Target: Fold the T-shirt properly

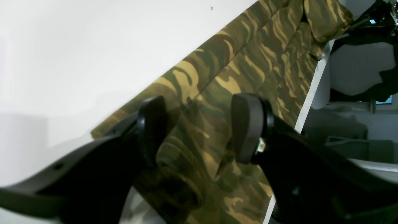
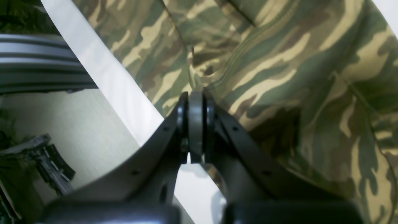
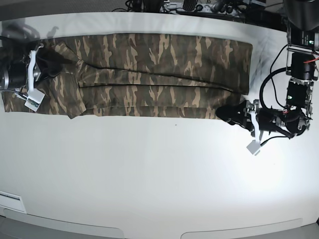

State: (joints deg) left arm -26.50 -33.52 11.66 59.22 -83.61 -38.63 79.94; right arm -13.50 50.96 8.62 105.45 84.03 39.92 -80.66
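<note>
The camouflage T-shirt (image 3: 159, 69) lies as a long strip across the far half of the white table (image 3: 159, 174). My left gripper (image 3: 230, 113) is at the strip's near right corner. In the left wrist view the left gripper (image 1: 199, 127) stands open, its fingers astride a raised fold of the T-shirt (image 1: 248, 62). My right gripper (image 3: 47, 62) is over the strip's left end. In the right wrist view the right gripper (image 2: 196, 93) is shut, its tips at a puckered seam of the T-shirt (image 2: 279, 62), seemingly pinching the cloth.
Cables and equipment (image 3: 199, 6) line the table's far edge. A small white tag (image 3: 33, 102) hangs by the right gripper and another tag (image 3: 253, 147) by the left. The left arm's base (image 3: 299, 59) stands at the right edge. A chair (image 1: 357, 68) stands beyond the table.
</note>
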